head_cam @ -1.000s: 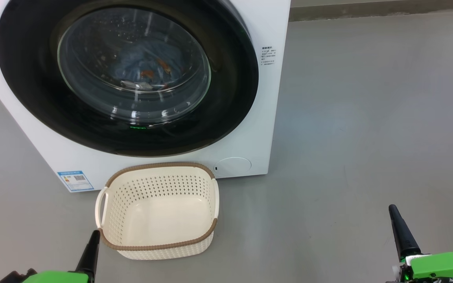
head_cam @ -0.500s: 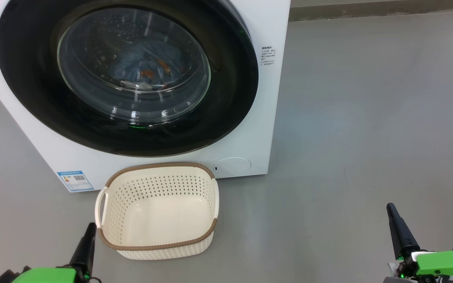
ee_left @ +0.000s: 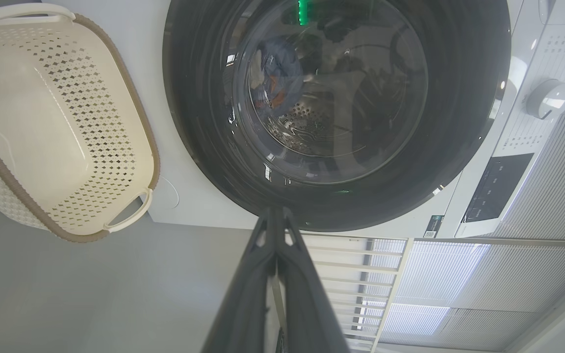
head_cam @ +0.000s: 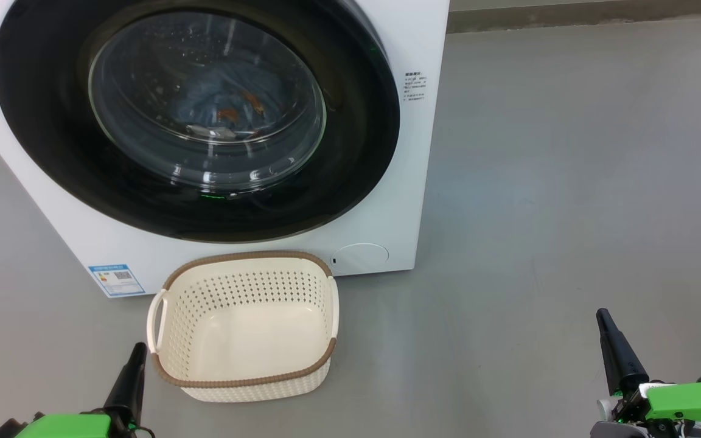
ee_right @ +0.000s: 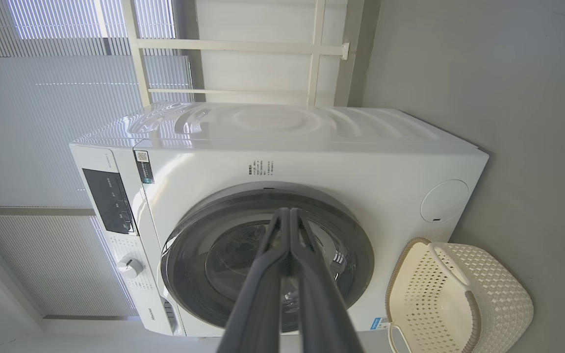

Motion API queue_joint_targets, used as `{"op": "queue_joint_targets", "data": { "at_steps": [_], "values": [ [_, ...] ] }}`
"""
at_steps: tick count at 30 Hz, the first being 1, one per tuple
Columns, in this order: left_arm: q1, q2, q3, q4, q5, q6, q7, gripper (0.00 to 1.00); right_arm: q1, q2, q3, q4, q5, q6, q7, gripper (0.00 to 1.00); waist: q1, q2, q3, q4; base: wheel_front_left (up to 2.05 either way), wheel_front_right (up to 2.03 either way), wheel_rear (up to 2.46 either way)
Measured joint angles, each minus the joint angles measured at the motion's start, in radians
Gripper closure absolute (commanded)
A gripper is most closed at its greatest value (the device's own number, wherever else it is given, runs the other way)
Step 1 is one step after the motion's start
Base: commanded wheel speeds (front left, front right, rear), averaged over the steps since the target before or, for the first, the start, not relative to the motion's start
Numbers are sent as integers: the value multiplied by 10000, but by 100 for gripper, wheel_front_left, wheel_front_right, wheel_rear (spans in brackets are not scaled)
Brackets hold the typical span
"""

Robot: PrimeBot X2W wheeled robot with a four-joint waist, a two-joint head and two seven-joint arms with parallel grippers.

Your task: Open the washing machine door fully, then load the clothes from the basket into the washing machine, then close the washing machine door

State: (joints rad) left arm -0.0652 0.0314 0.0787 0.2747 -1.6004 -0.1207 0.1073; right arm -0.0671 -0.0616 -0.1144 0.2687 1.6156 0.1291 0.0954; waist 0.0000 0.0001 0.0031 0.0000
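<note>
The white washing machine (head_cam: 387,201) stands at the upper left of the head view. Its round black-rimmed door (head_cam: 46,121) lies flat against the front, closed. Through the glass bowl, light-blue clothes (head_cam: 229,100) with orange prints lie in the drum. The cream basket (head_cam: 244,325) with a brown rim sits on the floor before the machine, and its inside is bare. My left gripper (head_cam: 137,350) is shut, just left of the basket's near corner. My right gripper (head_cam: 603,316) is shut, low at the right, far from the machine. Both wrist views show the fingers pressed together: left gripper (ee_left: 275,211), right gripper (ee_right: 290,212).
Grey floor (head_cam: 569,182) spreads wide to the right of the machine. A wall skirting (head_cam: 569,18) runs along the far edge. The right wrist view shows window blinds (ee_right: 42,98) and a white frame (ee_right: 243,46) behind the machine. A control panel and knob (ee_left: 550,98) top the machine's front.
Both grippers have barely moved, their tips now slightly higher in the head view. The door, basket and clothes have not moved.
</note>
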Motion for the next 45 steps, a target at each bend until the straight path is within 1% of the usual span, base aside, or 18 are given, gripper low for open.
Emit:
{"op": "queue_joint_targets", "data": {
  "at_steps": [45],
  "values": [
    [-6, 0, 2, 0, 0, 0, 0, 100, 0, 67, -100, 4, -10, 0, 17, 100, 0, 0, 0, 0, 0, 0, 0]
  ]
}}
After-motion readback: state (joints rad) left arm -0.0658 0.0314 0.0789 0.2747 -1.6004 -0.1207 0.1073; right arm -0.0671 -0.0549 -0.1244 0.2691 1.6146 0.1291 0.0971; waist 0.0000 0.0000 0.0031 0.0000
